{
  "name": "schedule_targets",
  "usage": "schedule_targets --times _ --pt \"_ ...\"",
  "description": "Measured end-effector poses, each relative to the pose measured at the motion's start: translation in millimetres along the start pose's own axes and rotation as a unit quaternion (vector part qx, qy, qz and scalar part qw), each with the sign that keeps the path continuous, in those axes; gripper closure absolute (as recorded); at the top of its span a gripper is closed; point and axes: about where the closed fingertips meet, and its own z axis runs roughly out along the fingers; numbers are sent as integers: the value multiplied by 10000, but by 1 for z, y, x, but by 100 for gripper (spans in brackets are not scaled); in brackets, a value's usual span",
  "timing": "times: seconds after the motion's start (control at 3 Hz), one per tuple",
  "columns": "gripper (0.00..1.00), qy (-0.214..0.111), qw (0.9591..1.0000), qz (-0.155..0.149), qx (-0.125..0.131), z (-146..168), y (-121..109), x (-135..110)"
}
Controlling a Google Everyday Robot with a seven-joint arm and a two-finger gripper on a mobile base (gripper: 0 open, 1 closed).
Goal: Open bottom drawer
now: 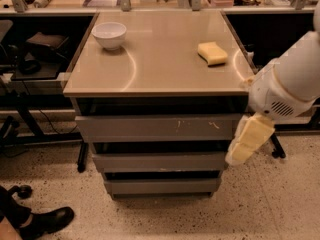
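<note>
The bottom drawer (162, 186) is the lowest of three stacked grey fronts under the tan cabinet top (160, 69). It looks pushed in, with a dark gap above it. The middle drawer (160, 161) and the top drawer (155, 128), which has pale scratch marks, sit above it. My gripper (246, 144) is cream-coloured and hangs from the white arm (290, 79). It is at the right side of the cabinet, level with the top drawer, above and to the right of the bottom drawer.
A white bowl (109, 34) and a yellow sponge (212, 52) rest on the cabinet top. A person's black shoe (45, 220) is on the speckled floor at lower left. Black stands and cables (30, 119) crowd the left side. Cluttered benches run behind.
</note>
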Motion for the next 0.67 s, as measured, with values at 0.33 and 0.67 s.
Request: schedule_targets --times 0.33,0.67 --pt "0 -305 9988 142 -366 74 28 -5" --pt "0 -361 9977 230 -531 122 45 -4"
